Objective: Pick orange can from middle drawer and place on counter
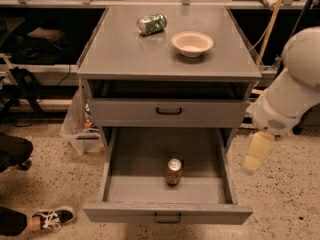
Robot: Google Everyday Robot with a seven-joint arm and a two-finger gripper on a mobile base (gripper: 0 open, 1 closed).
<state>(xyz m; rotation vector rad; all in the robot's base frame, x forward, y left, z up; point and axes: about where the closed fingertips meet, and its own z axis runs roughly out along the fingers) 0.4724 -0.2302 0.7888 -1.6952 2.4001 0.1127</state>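
Observation:
The orange can [173, 171] stands upright on the floor of the open middle drawer [135, 159], near the front and middle. The drawer is pulled far out and its black handle [167, 217] faces me. The counter [130, 54] is the grey cabinet top above it. My white arm comes in from the right edge. My gripper [256, 152] hangs as a pale yellowish end piece just outside the drawer's right wall, above floor level. It is well right of the can and touches nothing.
A green-and-silver can [151, 24] lies on its side on the counter beside a beige bowl [192, 43]. The upper drawer [169, 111] is shut. A plastic bag [79, 126] sits left of the cabinet. A person's shoe [50, 217] is at bottom left.

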